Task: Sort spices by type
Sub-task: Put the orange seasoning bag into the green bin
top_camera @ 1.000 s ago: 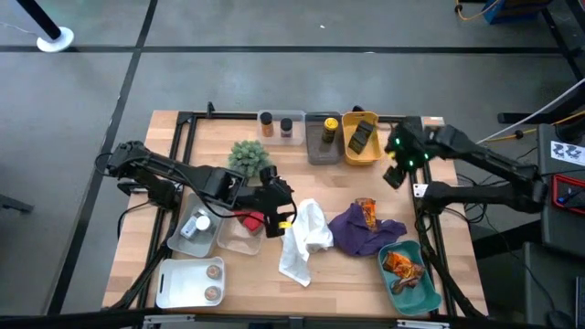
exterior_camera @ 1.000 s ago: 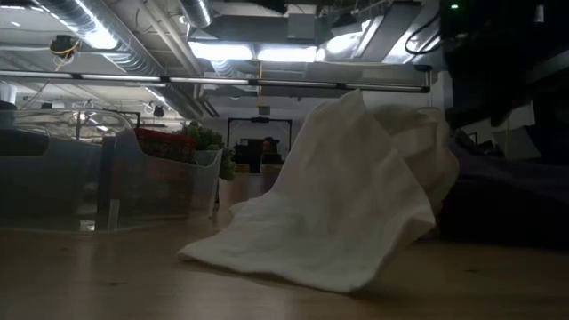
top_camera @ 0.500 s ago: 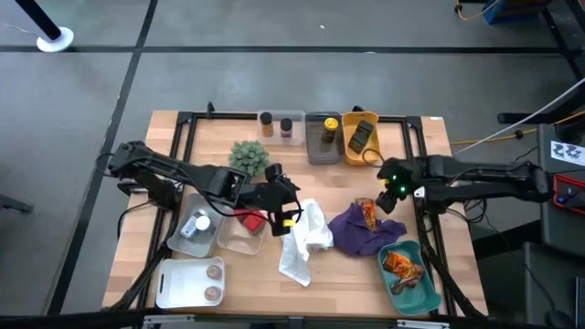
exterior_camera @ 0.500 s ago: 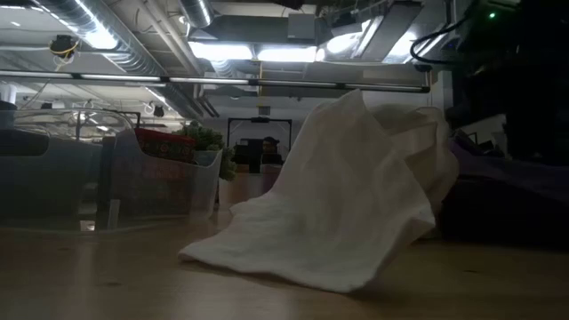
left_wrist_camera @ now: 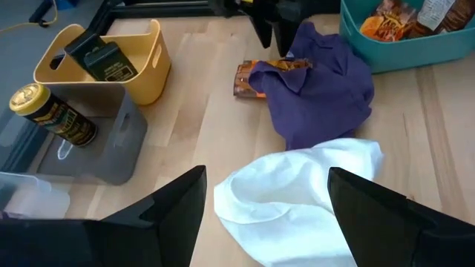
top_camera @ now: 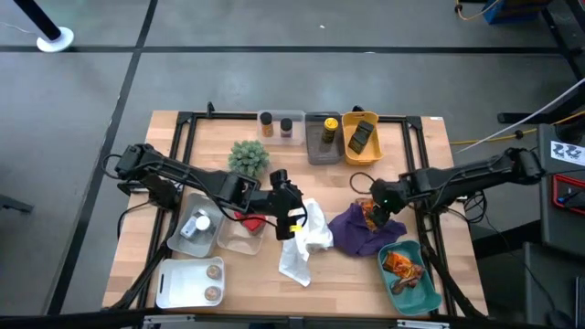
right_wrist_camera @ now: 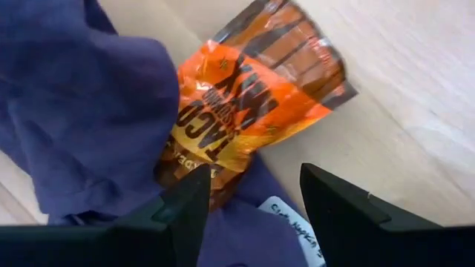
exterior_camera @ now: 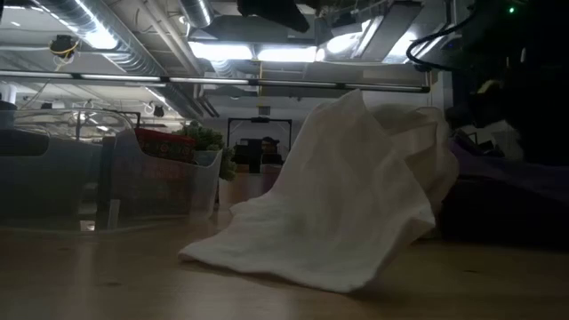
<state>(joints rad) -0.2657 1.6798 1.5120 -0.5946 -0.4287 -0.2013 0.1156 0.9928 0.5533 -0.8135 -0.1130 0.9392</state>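
The right gripper (right_wrist_camera: 249, 196) hung with fingers apart, holding nothing, just above one orange packet (right_wrist_camera: 249, 100) lying half under the purple cloth (top_camera: 366, 230). The left gripper (left_wrist_camera: 267, 193) gaped empty over one white cloth (left_wrist_camera: 304, 189). More packets filled one teal tray (top_camera: 430, 288).

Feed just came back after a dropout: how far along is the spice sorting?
Done: packets lie in the teal bin, a dark sachet in the yellow bin. In hand: the right tool, open, hovers over the orange taco-mix packet half under the purple cloth. Left: bin it.
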